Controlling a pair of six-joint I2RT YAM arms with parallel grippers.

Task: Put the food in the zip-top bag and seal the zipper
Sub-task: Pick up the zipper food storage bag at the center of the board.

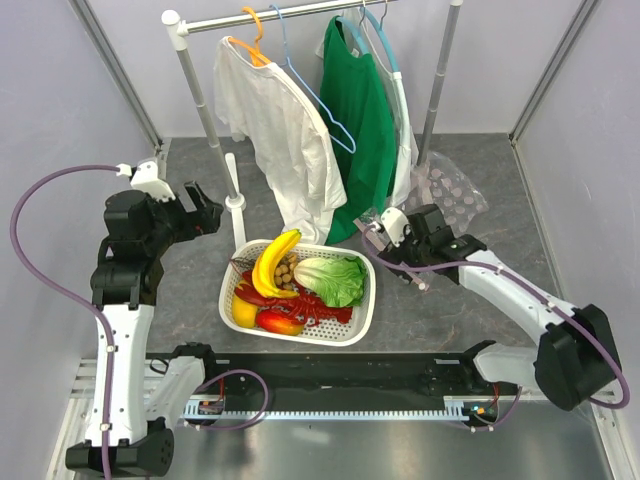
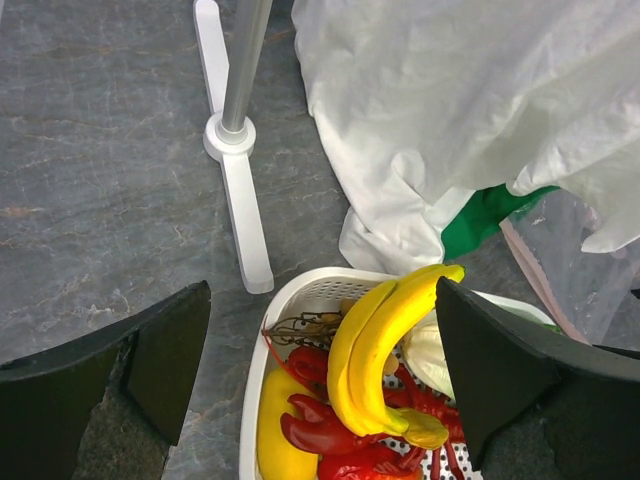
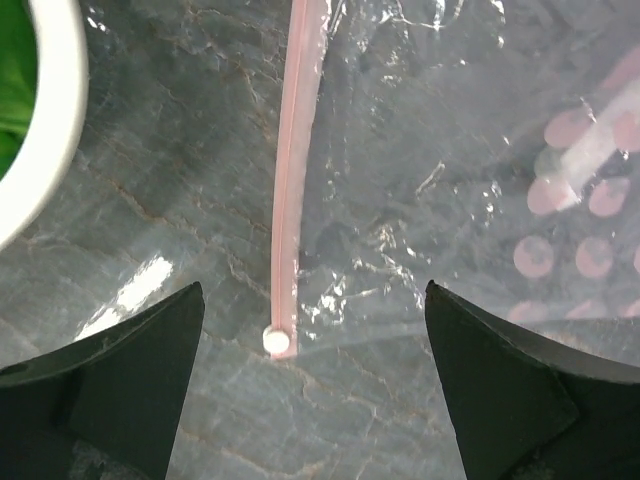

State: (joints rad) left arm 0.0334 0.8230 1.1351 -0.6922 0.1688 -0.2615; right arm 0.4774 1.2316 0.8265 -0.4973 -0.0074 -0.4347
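Left claw (image 1: 203, 207) hangs with its fingers spread wide and holds nothing, above the grey worktop (image 1: 190, 300). Just below and ahead of it is the white basket (image 1: 365, 325), holding all the food: banana (image 1: 272, 265), lobster (image 1: 320, 308), lemon (image 1: 243, 312), mango (image 1: 280, 322), longan bunch (image 1: 288, 270) and lettuce (image 1: 335, 278). In its wrist view the banana lies between the two fingers. A clothes rack's white foot (image 2: 232, 190) and a white shirt (image 2: 450, 110) lie farther ahead.

Right claw (image 3: 312, 310), also parted and empty, hovers over the mouth of the zip-top bag (image 1: 450, 190), which lies flat on the worktop. The pink zipper (image 3: 290, 180) runs straight ahead from the gap between its fingers, and the basket's rim shows beyond one finger.
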